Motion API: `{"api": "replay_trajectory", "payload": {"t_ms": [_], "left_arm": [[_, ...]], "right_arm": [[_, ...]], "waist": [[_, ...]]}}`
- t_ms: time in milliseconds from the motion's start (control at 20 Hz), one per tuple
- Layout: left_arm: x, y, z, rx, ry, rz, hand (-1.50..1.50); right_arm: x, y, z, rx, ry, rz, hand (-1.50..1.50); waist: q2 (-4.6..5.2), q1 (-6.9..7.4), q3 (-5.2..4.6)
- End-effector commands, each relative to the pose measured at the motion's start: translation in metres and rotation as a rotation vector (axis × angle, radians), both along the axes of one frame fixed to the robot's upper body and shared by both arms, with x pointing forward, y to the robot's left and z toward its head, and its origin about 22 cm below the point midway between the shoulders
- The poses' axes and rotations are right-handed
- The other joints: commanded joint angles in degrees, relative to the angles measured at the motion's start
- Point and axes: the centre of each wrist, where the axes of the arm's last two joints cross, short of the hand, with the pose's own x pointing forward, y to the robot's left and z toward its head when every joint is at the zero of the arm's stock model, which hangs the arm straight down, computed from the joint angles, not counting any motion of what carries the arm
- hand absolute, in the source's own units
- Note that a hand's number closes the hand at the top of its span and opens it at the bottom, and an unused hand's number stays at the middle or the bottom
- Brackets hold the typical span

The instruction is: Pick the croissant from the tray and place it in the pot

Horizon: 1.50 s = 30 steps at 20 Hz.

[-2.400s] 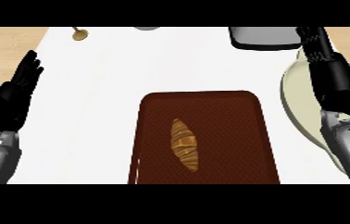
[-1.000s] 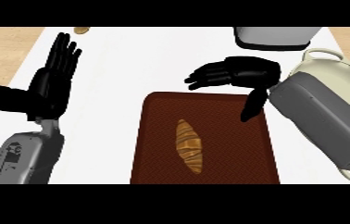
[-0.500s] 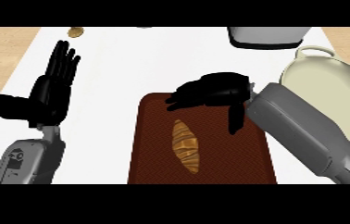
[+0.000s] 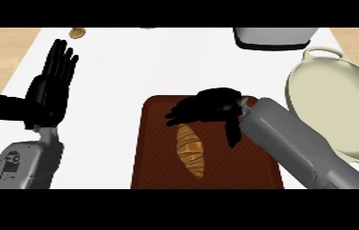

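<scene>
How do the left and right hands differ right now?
The left hand rests open at the view's left, fingers straight and up, over white counter. The right hand hangs over the tray, fingers stretched out to the left at the croissant's far end, not holding it. Both are black.

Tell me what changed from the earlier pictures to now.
The right robot hand swung in from the right edge over the tray and lowered to just above the croissant's far end, not yet holding it. The left robot hand came up and rests open at the left. The croissant, tray and pot kept their places.
</scene>
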Motion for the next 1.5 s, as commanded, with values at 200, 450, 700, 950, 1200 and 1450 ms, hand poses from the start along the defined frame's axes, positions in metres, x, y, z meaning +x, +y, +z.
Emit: {"api": "replay_trajectory", "payload": {"t_ms": [200, 450, 700, 950, 1200, 1450], "left_arm": [[-0.008, -0.002, 0.012, -0.004, -0.006, 0.0, 0.0], [-0.007, 0.027, -0.009, -0.011, -0.017, -0.006, 0.0], [-0.003, -0.006, -0.01, 0.011, 0.004, -0.009, 0.0], [0.001, 0.017, -0.014, 0.007, 0.01, 0.014, 0.0], [0.007, 0.007, 0.016, 0.001, 0.001, 0.007, 0.0], [-0.01, 0.01, -0.005, -0.002, 0.0, -0.003, 0.0]], "right_arm": [[-0.013, -0.014, -0.025, 0.058, 0.008, 0.055, -1.5], [-0.03, 0.018, -0.048, 0.024, -0.034, 0.009, -1.5], [-0.02, 0.013, -0.046, -0.01, -0.076, -0.032, -1.5], [-0.037, 0.028, -0.044, -0.004, -0.051, -0.023, -1.5], [-0.05, 0.05, -0.088, 0.0, -0.033, 0.016, -1.5], [-0.045, 0.051, -0.11, 0.002, -0.011, 0.014, -1.5]], "waist": [[-0.04, -0.02, 0.02], [0.06, 0.04, -0.01], [0.01, -0.12, 0.01], [-0.04, -0.33, -0.01], [-0.01, -0.18, 0.01], [0.04, 0.13, 0.01]]}}
